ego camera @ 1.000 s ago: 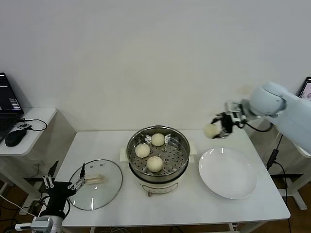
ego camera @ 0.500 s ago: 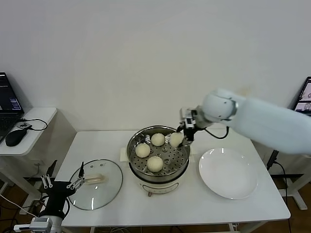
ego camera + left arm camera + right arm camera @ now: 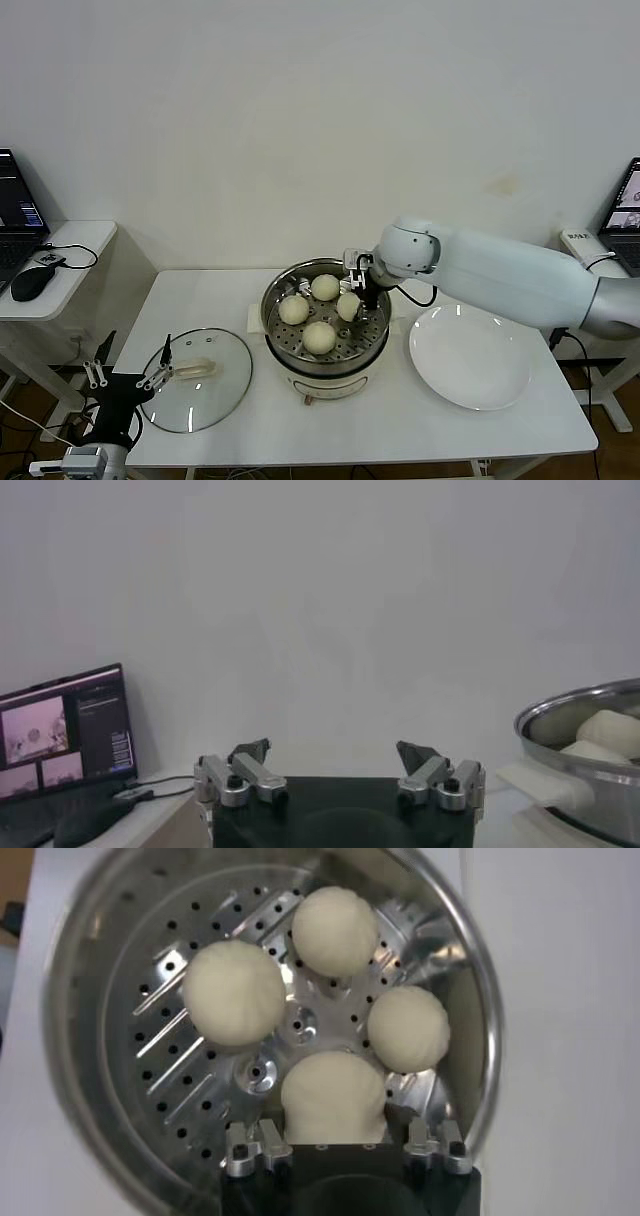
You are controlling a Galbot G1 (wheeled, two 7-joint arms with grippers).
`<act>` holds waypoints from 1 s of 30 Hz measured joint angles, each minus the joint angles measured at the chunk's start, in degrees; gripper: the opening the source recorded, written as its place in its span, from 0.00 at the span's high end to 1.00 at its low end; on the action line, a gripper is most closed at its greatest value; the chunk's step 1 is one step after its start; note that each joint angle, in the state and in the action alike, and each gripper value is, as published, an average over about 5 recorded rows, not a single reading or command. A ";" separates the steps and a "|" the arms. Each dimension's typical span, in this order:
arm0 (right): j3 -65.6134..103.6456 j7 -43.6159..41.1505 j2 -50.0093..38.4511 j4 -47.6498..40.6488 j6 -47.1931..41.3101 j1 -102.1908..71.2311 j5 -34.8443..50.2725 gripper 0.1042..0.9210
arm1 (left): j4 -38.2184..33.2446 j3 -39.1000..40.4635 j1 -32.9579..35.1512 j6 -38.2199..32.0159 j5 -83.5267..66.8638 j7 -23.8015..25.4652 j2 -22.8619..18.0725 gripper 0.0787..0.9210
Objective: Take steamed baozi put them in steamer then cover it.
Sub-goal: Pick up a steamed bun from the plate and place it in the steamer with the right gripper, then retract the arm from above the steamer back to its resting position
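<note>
Steamer: the round shiny stainless-steel steamer pot (image 3: 326, 318) on its white base stands mid-surface on the white surface (image 3: 250, 420); its perforated tray (image 3: 200, 1048) lies bare of any lid.
Buns in pot: three small round cream-white steamed baozi rest on the tray, at about 12 o'clock (image 3: 324, 287), 9 o'clock (image 3: 293, 309) and 6 o'clock (image 3: 319, 337) of the pot in the head view.
Fourth bun: a fourth cream-white baozi (image 3: 348, 306) sits at roughly 3 o'clock inside the pot, just above or on the tray; which of the two, I cannot tell.
Right gripper: the right gripper (image 3: 353, 297) reaches over the pot's rim; its fingers (image 3: 243, 1151) are clamped on either side of that fourth bun (image 3: 333, 1096), which fills the gap between them.
Left gripper: the left gripper (image 3: 128, 376) is parked high above the surface's 8 o'clock corner, fingers (image 3: 245, 773) spread wide with nothing between them.
Cover: the round clear glass lid (image 3: 196, 380) with metal rim and cream rectangular handle lies flat at 9 o'clock of the steamer.
Plate: a flat round white plate (image 3: 469, 357) lies at 3 o'clock of the steamer.
</note>
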 measured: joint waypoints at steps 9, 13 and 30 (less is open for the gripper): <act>0.79 0.61 -0.11 -0.29 -0.66 -0.82 -0.30 0.33 | 0.21 -0.07 -0.26 0.10 0.00 -0.02 -0.05 0.12; 1.88 0.98 -1.11 1.05 -0.82 -0.69 0.28 0.20 | 0.24 -0.10 -0.30 0.15 0.00 -0.07 0.02 0.12; 19.25 16.94 -17.99 17.82 3.98 -12.64 8.76 0.12 | 1.40 0.37 -1.36 1.81 -0.22 -2.17 0.52 0.12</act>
